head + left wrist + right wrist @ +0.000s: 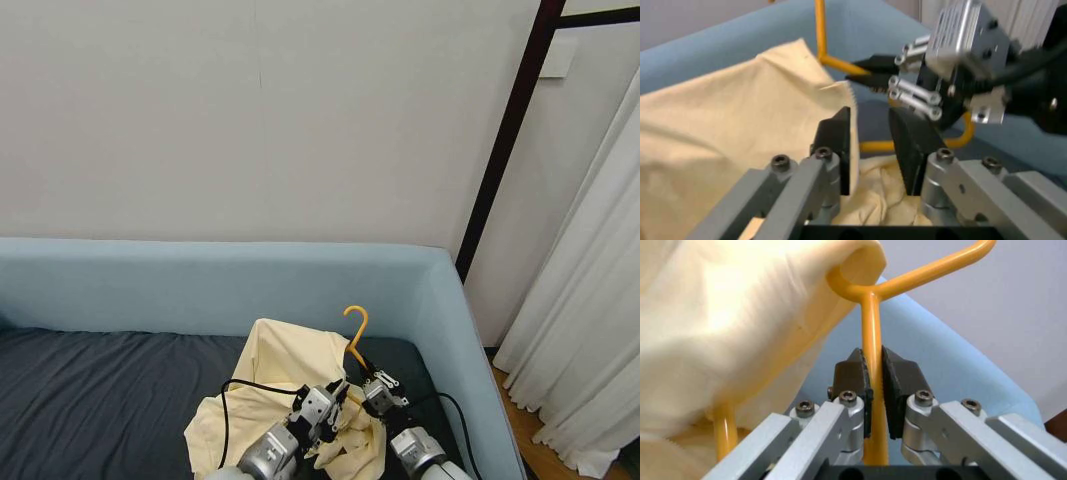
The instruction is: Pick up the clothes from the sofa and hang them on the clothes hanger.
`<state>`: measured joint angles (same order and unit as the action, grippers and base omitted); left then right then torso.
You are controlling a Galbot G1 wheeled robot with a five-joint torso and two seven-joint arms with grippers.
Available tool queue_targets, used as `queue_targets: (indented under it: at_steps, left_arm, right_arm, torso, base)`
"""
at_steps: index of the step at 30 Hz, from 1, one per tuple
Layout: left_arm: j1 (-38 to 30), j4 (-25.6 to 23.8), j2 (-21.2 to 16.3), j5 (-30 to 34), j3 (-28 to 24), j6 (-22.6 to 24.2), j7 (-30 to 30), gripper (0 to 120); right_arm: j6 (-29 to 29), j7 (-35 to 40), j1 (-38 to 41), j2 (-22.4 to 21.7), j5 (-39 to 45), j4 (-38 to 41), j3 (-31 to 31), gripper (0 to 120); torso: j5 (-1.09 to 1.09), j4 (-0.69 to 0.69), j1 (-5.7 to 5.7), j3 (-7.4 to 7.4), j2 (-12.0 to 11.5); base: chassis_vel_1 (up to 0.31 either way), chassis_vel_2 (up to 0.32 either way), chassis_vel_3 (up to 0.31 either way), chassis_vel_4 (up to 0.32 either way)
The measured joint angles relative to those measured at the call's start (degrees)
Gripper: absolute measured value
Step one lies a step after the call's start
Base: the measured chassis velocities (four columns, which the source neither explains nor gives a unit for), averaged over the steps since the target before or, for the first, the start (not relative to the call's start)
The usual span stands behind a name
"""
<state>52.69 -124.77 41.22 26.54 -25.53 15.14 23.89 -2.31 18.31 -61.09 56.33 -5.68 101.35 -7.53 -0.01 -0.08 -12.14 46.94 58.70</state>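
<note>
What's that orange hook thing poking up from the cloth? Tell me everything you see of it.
The hanger is a glossy orange-yellow rod with a curved hook on top. It stands roughly upright over the sofa. The right gripper is shut on one of its sloping shoulders, and a cream garment drapes over the other.

support: sofa (300,290) is standing against the wall (250,120), its pale blue back and arm wrapping around a dark seat (100,400) | load: cream garment (290,365) is lying crumpled on that seat, near the right-hand arm
</note>
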Motion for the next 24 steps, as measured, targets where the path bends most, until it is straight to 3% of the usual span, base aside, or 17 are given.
queue_targets:
  at_steps: [8, 11, 12, 13, 15, 19, 24]
  left_arm:
    - [9.0, -0.6, -3.1, -6.6, 6.5, -4.0, -1.8, 59]
    - [13.4, 0.1, -4.0, -7.6, 13.4, -9.1, -3.1, 73]
    - [13.4, 0.1, -4.0, -7.6, 13.4, -9.1, -3.1, 73]
    - [14.2, 1.0, -4.5, -7.6, 15.9, -12.4, -4.8, 78]
    - [14.0, 3.2, -5.5, -7.6, 19.2, -16.9, -7.2, 86]
    - [10.4, 5.6, -7.7, -4.1, 21.8, -20.1, -11.9, 98]
    - [7.5, 6.9, -10.7, -0.9, 24.6, -22.7, -17.6, 100]
  right_arm:
    - [3.0, 0.3, -0.6, 0.2, -1.1, 0.1, 1.0, 5]
    - [5.5, 1.0, -0.8, 0.8, -4.5, -1.2, 1.7, 5]
    - [5.5, 1.0, -0.8, 0.8, -4.5, -1.2, 1.7, 5]
    - [7.2, 1.1, -0.9, 1.3, -7.0, -2.3, 2.2, 5]
    - [10.4, 1.3, -0.9, 2.0, -12.6, -4.5, 3.2, 5]
    - [13.7, 1.3, -0.7, 2.7, -19.0, -6.4, 4.4, 5]
    - [15.0, 0.5, 1.1, 3.0, -21.0, -7.9, 2.5, 5]
  torso:
    - [-0.01, -0.01, 0.0, 0.0, 0.0]
    - [0.0, 0.0, 0.0, -0.01, 0.0]
    - [0.0, 0.0, 0.0, -0.01, 0.0]
    - [0.0, 0.01, 0.0, 0.0, 0.0]
    - [0.0, 0.0, 0.0, 0.0, 0.0]
    - [0.0, -0.01, 0.0, 0.0, 0.0]
    - [0.01, 0.0, -0.01, 0.01, 0.0]
  base:
    - [0.0, 0.0, 0.0, 0.0]
    - [0.0, 0.0, 0.0, 0.0]
    - [0.0, 0.0, 0.0, 0.0]
    - [0.0, 0.0, 0.0, 0.0]
    - [0.0, 0.0, 0.0, 0.0]
    - [0.0, 0.0, 0.0, 0.0]
    - [0.0, 0.0, 0.0, 0.0]
